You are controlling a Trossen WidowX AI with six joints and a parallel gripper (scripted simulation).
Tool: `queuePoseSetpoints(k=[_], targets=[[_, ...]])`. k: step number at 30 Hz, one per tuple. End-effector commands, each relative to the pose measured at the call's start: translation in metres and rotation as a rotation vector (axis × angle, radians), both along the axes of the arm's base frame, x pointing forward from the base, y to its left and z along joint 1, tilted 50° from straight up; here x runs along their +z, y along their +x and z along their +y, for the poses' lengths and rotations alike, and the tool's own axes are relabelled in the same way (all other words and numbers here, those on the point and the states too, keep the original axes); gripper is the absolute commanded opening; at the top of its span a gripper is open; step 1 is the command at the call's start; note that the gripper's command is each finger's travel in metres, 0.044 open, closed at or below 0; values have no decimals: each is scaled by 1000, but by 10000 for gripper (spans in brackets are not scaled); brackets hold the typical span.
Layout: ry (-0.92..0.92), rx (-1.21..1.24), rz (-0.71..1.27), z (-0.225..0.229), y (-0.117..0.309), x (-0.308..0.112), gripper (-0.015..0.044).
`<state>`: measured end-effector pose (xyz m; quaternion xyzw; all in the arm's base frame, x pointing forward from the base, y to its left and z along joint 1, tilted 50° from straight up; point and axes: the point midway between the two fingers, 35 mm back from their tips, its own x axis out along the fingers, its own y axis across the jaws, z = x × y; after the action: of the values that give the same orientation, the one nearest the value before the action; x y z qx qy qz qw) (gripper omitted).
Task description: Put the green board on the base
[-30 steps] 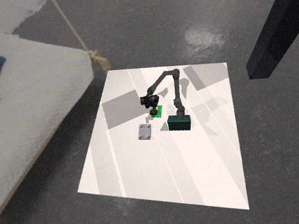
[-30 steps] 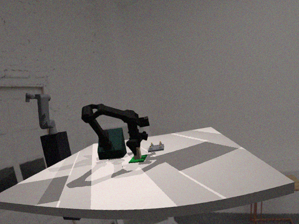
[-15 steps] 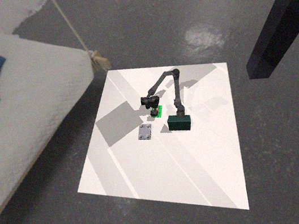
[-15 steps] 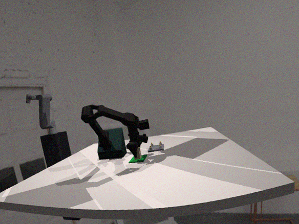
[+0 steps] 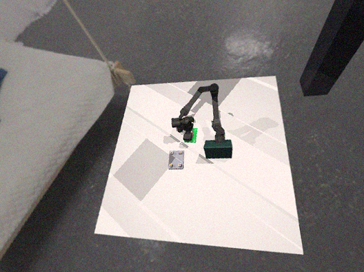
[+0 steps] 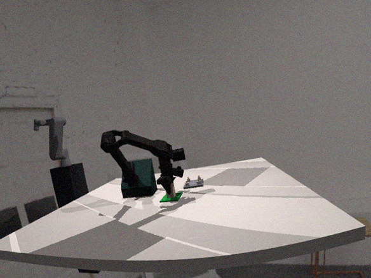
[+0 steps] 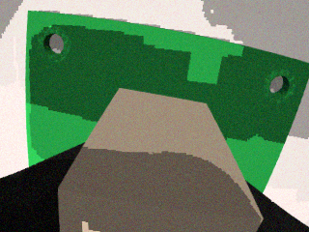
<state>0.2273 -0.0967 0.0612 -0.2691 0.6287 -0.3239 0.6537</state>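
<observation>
The green board (image 5: 195, 134) (image 6: 176, 197) (image 7: 63, 72) lies flat on the table, handle side up. Two of its corner holes show in the wrist view; the other two are hidden there. My gripper (image 5: 187, 136) (image 6: 170, 189) points down over the board and is shut on its beige handle (image 6: 172, 193) (image 7: 159, 126), with black fingers on both sides of the handle in the wrist view. The grey base (image 5: 176, 160) (image 6: 194, 185) stands apart from the board, below and left of it in the top view. Its four posts with gold pins point up, and nothing is on them.
A dark green box (image 5: 218, 149) (image 6: 147, 177) stands at the arm's foot, right of the base in the top view. The white table (image 5: 223, 210) (image 6: 256, 211) carries shadow patches. A bed (image 5: 58, 86) and a black pedestal (image 5: 336, 40) (image 6: 69, 182) stand beyond the table.
</observation>
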Motion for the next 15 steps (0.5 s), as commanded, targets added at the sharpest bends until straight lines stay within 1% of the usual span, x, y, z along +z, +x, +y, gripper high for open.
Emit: queuePoseSetpoints(k=[1,2,15], targets=[[0,3,0,2,1,2,26],[1,3,0,4,1,4,0],[10,4,0,30,4,22,0]])
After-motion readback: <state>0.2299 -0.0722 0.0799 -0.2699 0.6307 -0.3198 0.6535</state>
